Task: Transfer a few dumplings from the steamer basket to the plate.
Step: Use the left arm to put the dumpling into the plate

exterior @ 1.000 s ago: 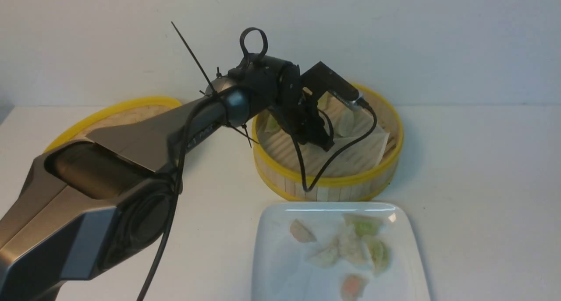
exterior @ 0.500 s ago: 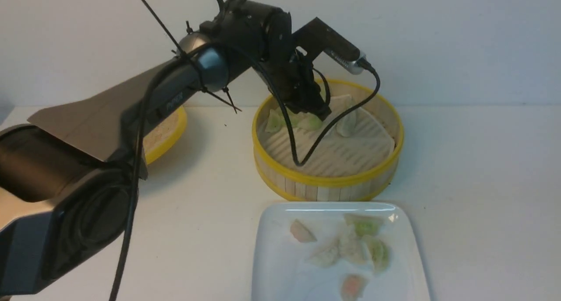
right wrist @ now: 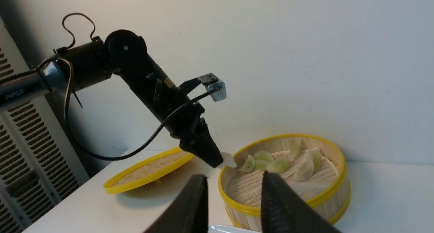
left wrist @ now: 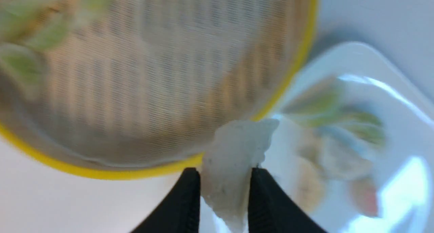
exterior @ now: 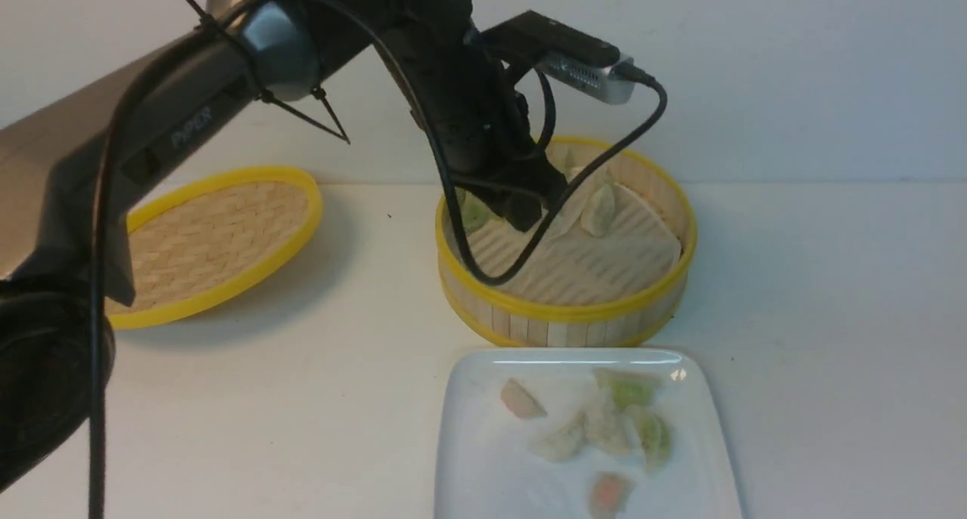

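In the front view, the left gripper (exterior: pixel 523 215) hangs over the left side of the steamer basket (exterior: pixel 566 313). Several dumplings (exterior: pixel 602 208) lie by the basket's far wall. The plate (exterior: pixel 472 443), just in front of the basket, carries six more.

In the left wrist view, which is blurred, the fingers (left wrist: pixel 184 199) pinch a white dumpling (left wrist: pixel 237 151) above the basket's rim.

In the right wrist view, the right gripper (right wrist: pixel 234 175) is set back from the basket, jaws apart and empty.
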